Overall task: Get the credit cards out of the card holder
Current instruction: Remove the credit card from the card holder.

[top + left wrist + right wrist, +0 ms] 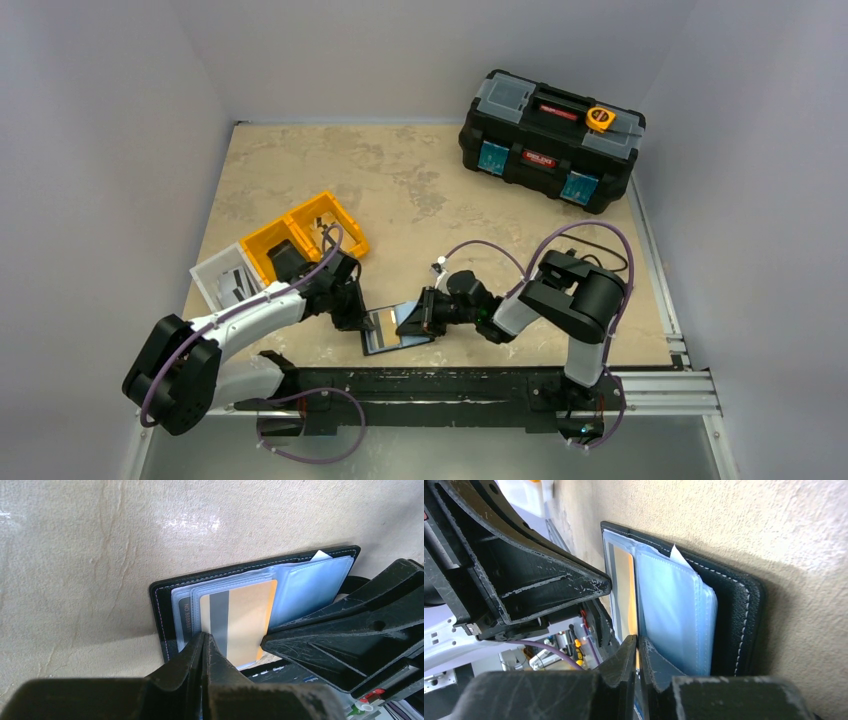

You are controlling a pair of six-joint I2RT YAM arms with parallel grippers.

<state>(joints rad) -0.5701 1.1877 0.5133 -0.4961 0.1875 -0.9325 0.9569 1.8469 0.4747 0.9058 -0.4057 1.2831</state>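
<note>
The black card holder (pixel 388 330) lies open on the table between both grippers, its clear plastic sleeves (pixel 310 585) showing. An orange credit card (pixel 245 620) with a grey stripe sits in the top sleeve, and a darker credit card (pixel 185 617) lies under it. My left gripper (pixel 205 635) is shut, its tips pressing on the sleeve over the grey stripe. My right gripper (pixel 638 639) is closed on the edge of the orange credit card (pixel 622 595), beside the blue sleeves (pixel 674 610) and the holder's cover (pixel 739 605). A white slip (pixel 320 556) pokes out at the far corner.
A big black toolbox (pixel 550 140) with an orange tape measure (pixel 600 117) on it stands at the back right. Orange bins (pixel 305 235) and a white bin (pixel 225 275) sit just behind the left arm. A metal rail (pixel 650 385) runs along the near edge.
</note>
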